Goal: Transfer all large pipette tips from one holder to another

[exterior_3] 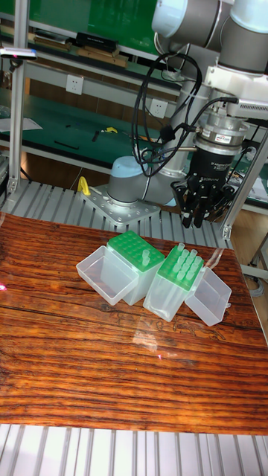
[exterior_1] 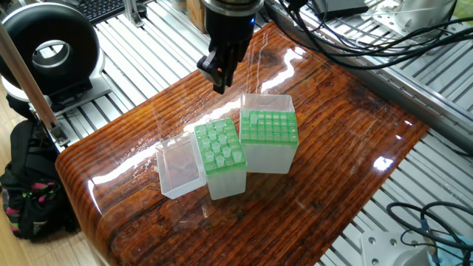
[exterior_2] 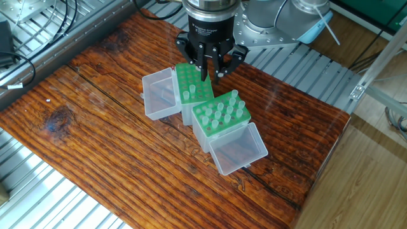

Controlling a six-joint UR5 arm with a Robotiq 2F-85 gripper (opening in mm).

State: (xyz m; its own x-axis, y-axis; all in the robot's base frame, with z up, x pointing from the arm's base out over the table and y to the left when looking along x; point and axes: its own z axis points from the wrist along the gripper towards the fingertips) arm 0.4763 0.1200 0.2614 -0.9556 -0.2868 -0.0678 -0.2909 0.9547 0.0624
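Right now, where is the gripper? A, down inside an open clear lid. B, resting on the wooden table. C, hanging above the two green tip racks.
C: the gripper hangs in the air above the green tip racks, clear of the wooden table.

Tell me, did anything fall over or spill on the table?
Nothing stands out. The fuller rack and the emptier rack both stand upright, their pipette tips sit straight in the holes, and nothing is spilled.
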